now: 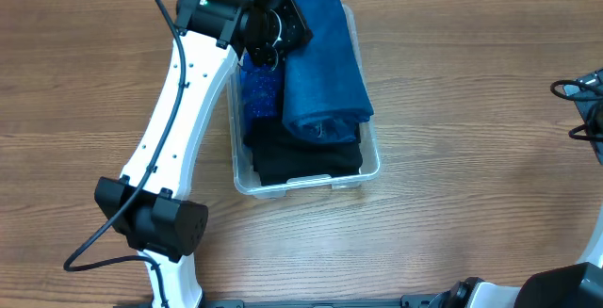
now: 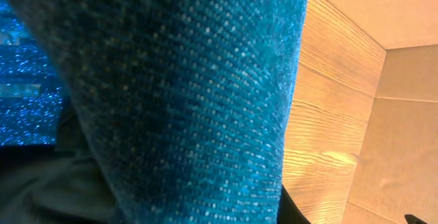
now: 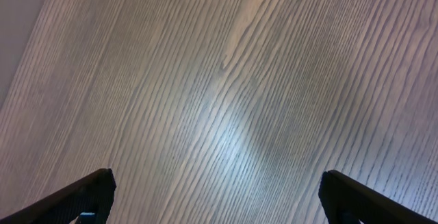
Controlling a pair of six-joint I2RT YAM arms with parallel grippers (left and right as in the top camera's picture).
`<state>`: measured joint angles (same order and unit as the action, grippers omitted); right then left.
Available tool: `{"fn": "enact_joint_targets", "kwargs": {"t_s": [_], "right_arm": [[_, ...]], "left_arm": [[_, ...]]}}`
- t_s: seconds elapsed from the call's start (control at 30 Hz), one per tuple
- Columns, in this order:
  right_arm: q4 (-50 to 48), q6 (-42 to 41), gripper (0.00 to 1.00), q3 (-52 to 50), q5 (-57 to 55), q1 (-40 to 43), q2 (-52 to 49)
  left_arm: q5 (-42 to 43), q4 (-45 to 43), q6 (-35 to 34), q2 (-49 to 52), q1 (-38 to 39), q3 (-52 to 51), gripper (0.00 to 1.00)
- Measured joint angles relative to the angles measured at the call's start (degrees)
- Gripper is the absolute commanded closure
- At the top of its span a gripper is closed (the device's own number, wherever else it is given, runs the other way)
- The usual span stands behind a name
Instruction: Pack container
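Observation:
The clear container (image 1: 373, 148) stands at the table's middle back. It holds a black folded cloth (image 1: 306, 160), a sparkly royal-blue cloth (image 1: 262, 91) and, on top, a thick teal cloth (image 1: 325, 63). My left gripper (image 1: 268, 27) is over the container's far left end, at the teal cloth's edge. In the left wrist view the teal cloth (image 2: 185, 101) fills the middle of the frame and hides the jaws, which look shut on it. The sparkly cloth (image 2: 24, 80) shows to the left. My right gripper (image 3: 219, 183) is open over bare wood, nothing between its fingers.
The white left arm (image 1: 174, 110) crosses the table left of the container, its base (image 1: 155, 218) near the front edge. Black cables and part of the right arm (image 1: 584, 96) sit at the right edge. A cardboard-coloured wall (image 2: 404, 114) borders the table at the back.

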<state>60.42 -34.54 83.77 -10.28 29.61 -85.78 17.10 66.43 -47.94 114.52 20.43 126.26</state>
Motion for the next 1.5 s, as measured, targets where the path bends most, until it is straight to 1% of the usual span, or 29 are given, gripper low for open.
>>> {"fn": "enact_joint_targets", "kwargs": {"t_s": [0.4,0.57,0.63,0.7,0.93,1.0,1.03,1.07,1.1,1.13,1.17,1.23,1.3,1.33,1.37,1.4,1.47,1.5], "right_arm": [[0.0,0.0,0.0,0.0,0.0,0.0,0.0],[0.0,0.0,0.0,0.0,0.0,0.0,0.0],[0.0,0.0,0.0,0.0,0.0,0.0,0.0],[0.0,0.0,0.0,0.0,0.0,0.0,0.0],[0.0,0.0,0.0,0.0,0.0,0.0,0.0],[0.0,0.0,0.0,0.0,0.0,0.0,0.0],[0.0,0.0,0.0,0.0,0.0,0.0,0.0],[0.0,0.0,0.0,0.0,0.0,0.0,0.0],[0.0,0.0,0.0,0.0,0.0,0.0,0.0],[0.0,0.0,0.0,0.0,0.0,0.0,0.0],[0.0,0.0,0.0,0.0,0.0,0.0,0.0],[0.0,0.0,0.0,0.0,0.0,0.0,0.0],[0.0,0.0,0.0,0.0,0.0,0.0,0.0],[0.0,0.0,0.0,0.0,0.0,0.0,0.0],[0.0,0.0,0.0,0.0,0.0,0.0,0.0],[0.0,0.0,0.0,0.0,0.0,0.0,0.0],[0.0,0.0,0.0,0.0,0.0,0.0,0.0],[0.0,0.0,0.0,0.0,0.0,0.0,0.0]], "left_arm": [[0.5,-2.9,0.0,1.3,2.0,0.0,0.96],[0.4,-2.4,0.0,2.8,1.9,0.0,0.96],[0.4,-2.1,0.0,3.3,1.9,0.0,0.95],[0.4,-1.7,0.0,3.5,1.9,0.0,0.91],[0.2,1.1,0.1,3.5,1.3,0.1,0.91],[0.0,2.2,0.1,3.5,1.0,0.1,0.91],[-0.1,2.7,0.1,3.5,0.8,0.1,0.89],[-0.2,2.8,0.1,3.5,0.8,0.1,0.78],[-0.2,3.5,0.1,3.5,0.5,0.1,0.73],[-0.2,3.8,0.2,3.5,0.4,0.1,0.71],[-0.2,4.3,0.5,3.5,0.2,0.2,0.66],[-0.2,5.2,1.1,3.5,-0.1,0.2,0.48],[-0.2,6.0,1.9,3.5,-0.5,0.2,0.4],[0.0,6.4,2.4,3.5,-0.6,0.2,0.31],[0.0,6.5,2.8,3.5,-0.7,0.2,0.18],[0.0,6.6,3.7,3.5,-0.8,0.2,0.1],[0.0,6.9,4.7,3.5,-0.8,0.3,0.0],[0.0,7.1,5.2,3.5,-0.8,0.4,0.0]]}}
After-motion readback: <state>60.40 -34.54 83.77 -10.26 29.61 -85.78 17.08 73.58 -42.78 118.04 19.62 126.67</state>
